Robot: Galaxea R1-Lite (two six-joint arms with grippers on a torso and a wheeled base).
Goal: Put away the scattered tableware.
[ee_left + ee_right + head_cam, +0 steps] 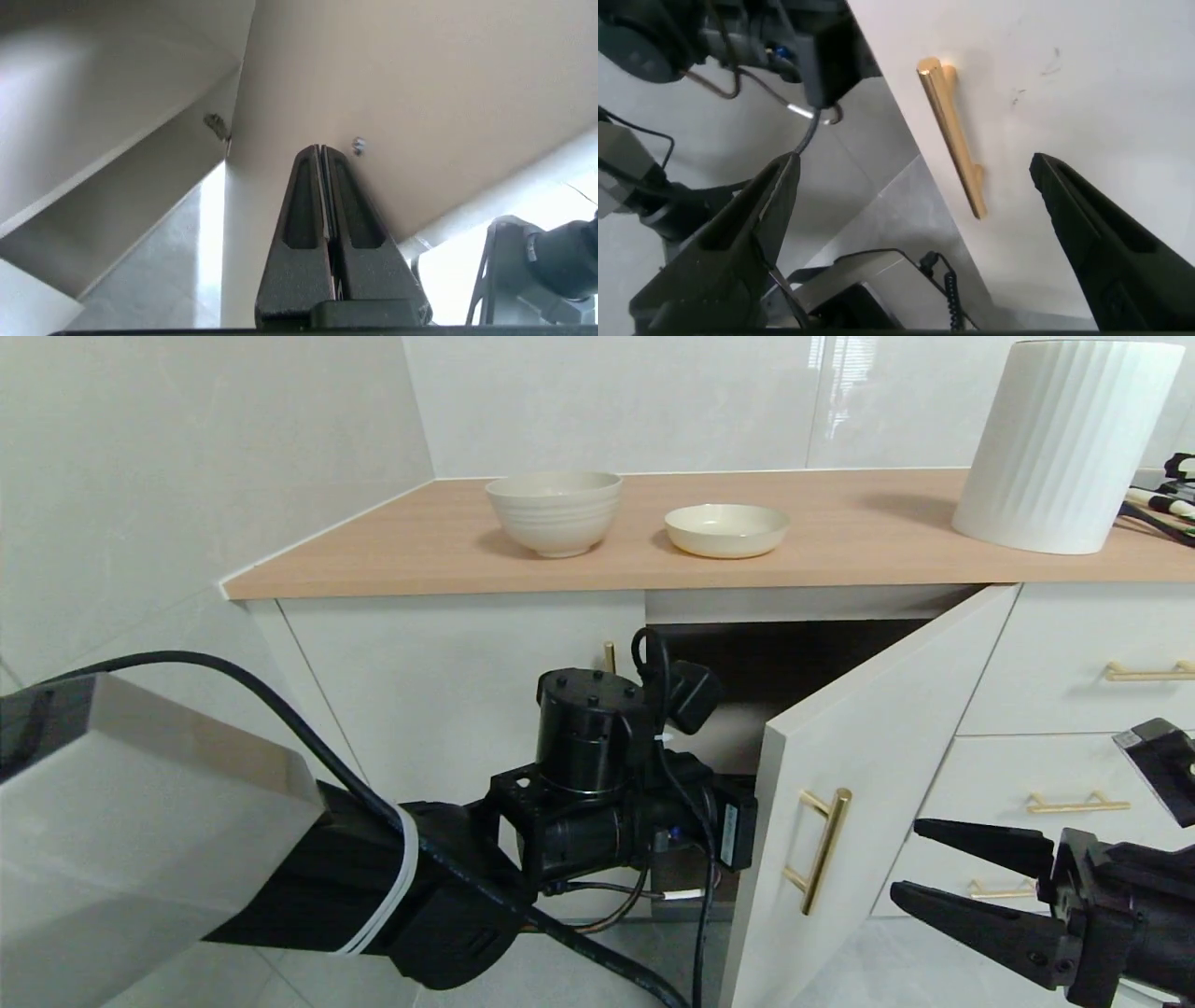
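1 bowl (555,511) and 1 plate (726,529) sit on the worktop (840,537); we hold the left end effector (320,155) closed, the right end effector (907,860) open.

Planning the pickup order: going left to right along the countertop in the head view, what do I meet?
deep bowl → shallow dish → tall white ribbed container → dark-handled items

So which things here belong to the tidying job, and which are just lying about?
Job: deep cream ribbed bowl; shallow cream dish; open white cabinet door with gold handle.
Lying about: tall white ribbed cylinder; dark utensils beside it.
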